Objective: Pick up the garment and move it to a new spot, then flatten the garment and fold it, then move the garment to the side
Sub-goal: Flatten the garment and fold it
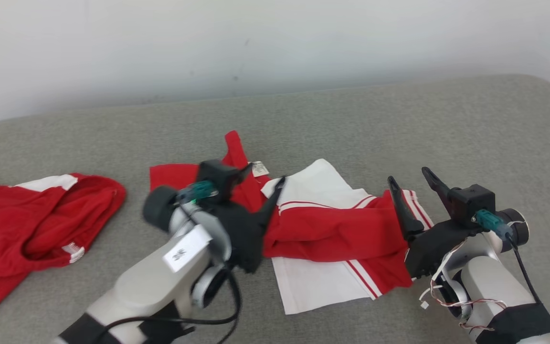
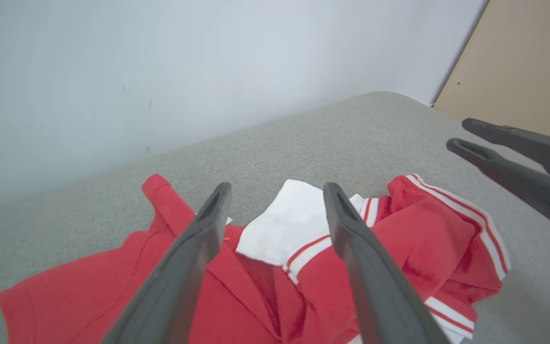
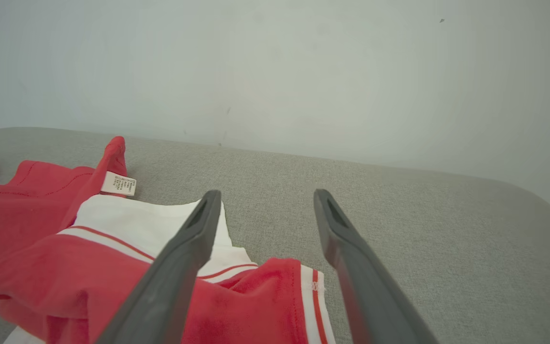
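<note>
A red and white garment [image 1: 332,229] lies crumpled in the middle of the grey padded surface [image 1: 399,124], red folds heaped over white panels with red stripes. My left gripper [image 1: 265,174] hovers open over its left part, empty; from the left wrist I look past the open fingers [image 2: 277,186] down at the garment [image 2: 423,239]. My right gripper [image 1: 408,176] stands open at the garment's right edge, nothing held. In the right wrist view the gripper [image 3: 266,193] hangs above the striped hem of the garment [image 3: 89,248], whose small white label [image 3: 119,184] shows.
A second red garment [image 1: 31,224] with white patches lies bunched at the left of the surface. A pale wall [image 1: 275,43] runs right behind it. Bare grey surface spreads to the right and behind the garment. My right gripper [image 2: 459,134] shows in the left wrist view.
</note>
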Robot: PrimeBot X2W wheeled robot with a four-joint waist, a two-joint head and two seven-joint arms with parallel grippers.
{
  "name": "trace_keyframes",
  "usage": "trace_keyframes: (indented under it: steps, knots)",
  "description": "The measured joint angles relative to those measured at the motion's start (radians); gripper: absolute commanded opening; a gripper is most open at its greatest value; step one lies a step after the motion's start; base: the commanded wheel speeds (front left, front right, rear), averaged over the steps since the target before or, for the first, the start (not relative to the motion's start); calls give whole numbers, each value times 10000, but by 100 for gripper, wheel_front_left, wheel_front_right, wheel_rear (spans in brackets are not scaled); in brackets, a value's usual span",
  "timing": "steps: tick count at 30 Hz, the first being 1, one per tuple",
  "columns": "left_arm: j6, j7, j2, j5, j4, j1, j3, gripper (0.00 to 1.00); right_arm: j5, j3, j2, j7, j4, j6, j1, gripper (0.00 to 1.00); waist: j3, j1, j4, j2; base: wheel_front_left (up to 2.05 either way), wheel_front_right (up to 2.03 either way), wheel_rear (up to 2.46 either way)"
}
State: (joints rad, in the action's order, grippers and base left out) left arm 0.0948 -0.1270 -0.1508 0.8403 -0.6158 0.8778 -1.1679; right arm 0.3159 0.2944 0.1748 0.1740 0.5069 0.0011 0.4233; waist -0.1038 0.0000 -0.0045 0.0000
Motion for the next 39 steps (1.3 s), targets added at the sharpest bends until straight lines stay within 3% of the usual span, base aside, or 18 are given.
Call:
trace_keyframes:
  steps: [6, 16, 29, 39]
  knots:
    - [203, -1022, -830, 140, -192, -1013, 786, 100, 257, 29, 121, -435, 420, 278, 255, 100, 116, 0, 600, 0, 0, 0, 0]
    - [293, -1135, -1770, 337, -178, -2586, 1601, 100, 364, 219, 270, -1453, 1482, 706, 895, 100, 465, 0, 1388, 0, 0, 0, 0]
    - [293, -1233, -1526, -151, 111, -3699, 3476, 100, 491, 288, 650, -3405, 3509, 886, 2569, 100, 539, -1, 2556, 0, 0, 0, 0]
    - [293, -1233, -1225, -957, 997, -4030, 4326, 100, 523, 286, 897, -4512, 4970, 959, 3469, 100, 304, 0, 3576, 1, 0, 0, 0]
